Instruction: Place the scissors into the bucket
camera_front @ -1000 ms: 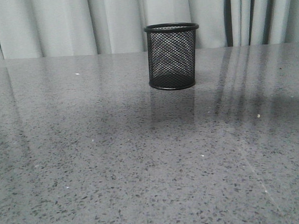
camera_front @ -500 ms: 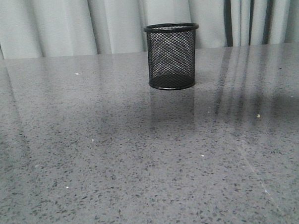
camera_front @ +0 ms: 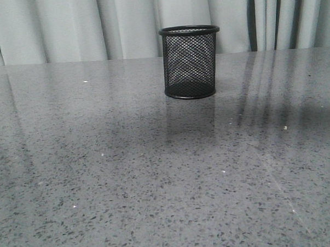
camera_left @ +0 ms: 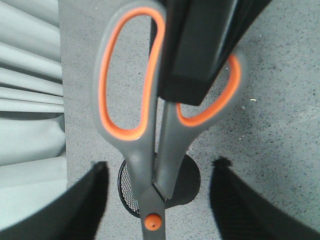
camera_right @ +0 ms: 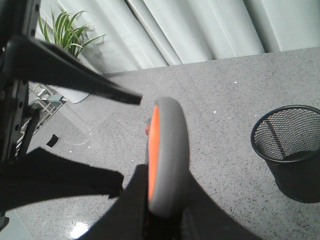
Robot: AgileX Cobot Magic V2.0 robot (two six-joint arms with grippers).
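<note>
The bucket (camera_front: 189, 62), a black wire-mesh cup, stands upright far on the grey table. It also shows in the left wrist view (camera_left: 187, 182) and in the right wrist view (camera_right: 292, 150). The scissors (camera_left: 135, 150), grey with orange-lined loops, are held in the air with the bucket beyond their pivot; their blades are out of frame. My right gripper (camera_right: 165, 212) is shut on one handle loop (camera_right: 170, 150). My left gripper (camera_left: 161, 164) is open, its fingers (camera_left: 95, 200) wide apart on either side of the scissors and not touching them. Neither gripper shows in the front view.
Grey curtains (camera_front: 68, 29) hang behind the table's far edge. A potted plant (camera_right: 70, 32) and a wire rack (camera_right: 47, 97) stand off the table's side. The speckled tabletop (camera_front: 156, 173) is glossy.
</note>
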